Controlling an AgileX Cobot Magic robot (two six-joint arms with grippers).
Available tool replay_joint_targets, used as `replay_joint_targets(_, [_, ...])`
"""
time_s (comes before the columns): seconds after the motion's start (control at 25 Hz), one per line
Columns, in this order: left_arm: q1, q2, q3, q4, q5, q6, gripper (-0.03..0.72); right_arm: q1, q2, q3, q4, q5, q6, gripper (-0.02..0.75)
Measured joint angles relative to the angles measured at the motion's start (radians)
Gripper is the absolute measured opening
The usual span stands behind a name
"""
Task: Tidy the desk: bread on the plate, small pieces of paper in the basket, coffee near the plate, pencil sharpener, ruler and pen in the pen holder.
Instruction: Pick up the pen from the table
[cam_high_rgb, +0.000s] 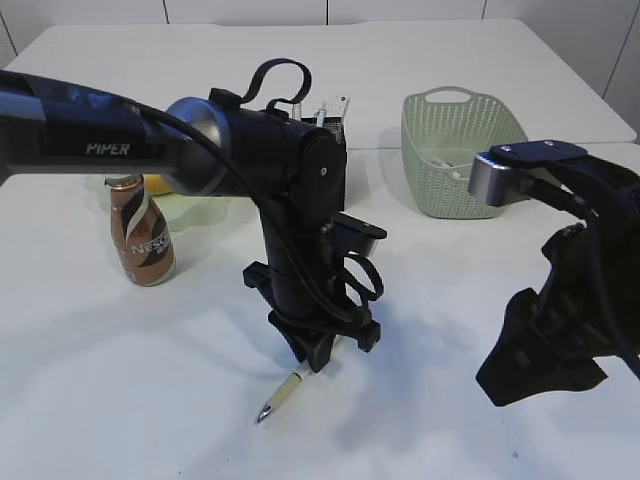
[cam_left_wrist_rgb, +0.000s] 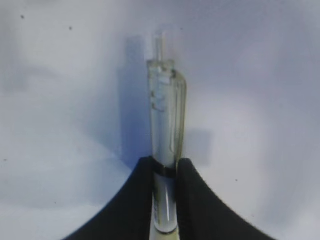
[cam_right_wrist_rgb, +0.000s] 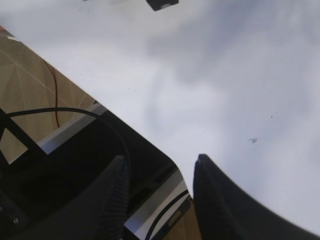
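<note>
1. Clear plastic is catching the light in the exterior view: the pen (cam_high_rgb: 281, 392) is clamped in the left gripper's jaws, its metal tip pointing down-left toward the camera. The long axis is running diagonally, from near-left up to the right. The left arm is reaching straight down onto it; the right gripper (cam_high_rgb: 540, 370) is hanging well apart at the right edge. The pen holder (cam_high_rgb: 335, 122) is standing behind the left arm, beside the green basket (cam_high_rgb: 460, 150); the coffee bottle (cam_high_rgb: 141, 238) is at the left.

2. In the left wrist view the jaws are clamping the pen (cam_left_wrist_rgb: 166, 145) across its barrel, one on each side and touching it. Its axis is running straight away from the camera, clip end far, crosswise to the closing direction. I judge the lift will need only a straight rise.

3. In the right wrist view the jaws are standing apart with nothing between them, over the tabletop edge (cam_right_wrist_rgb: 150, 145). No pen is showing here.
</note>
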Motion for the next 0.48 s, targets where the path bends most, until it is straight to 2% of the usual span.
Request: replay_joint_targets(0.48, [0.0,-0.065,0.0,0.0,-0.008,-0.002,0.068,0.0,0.0,-0.002,0.001,0.0,0.0,0.351])
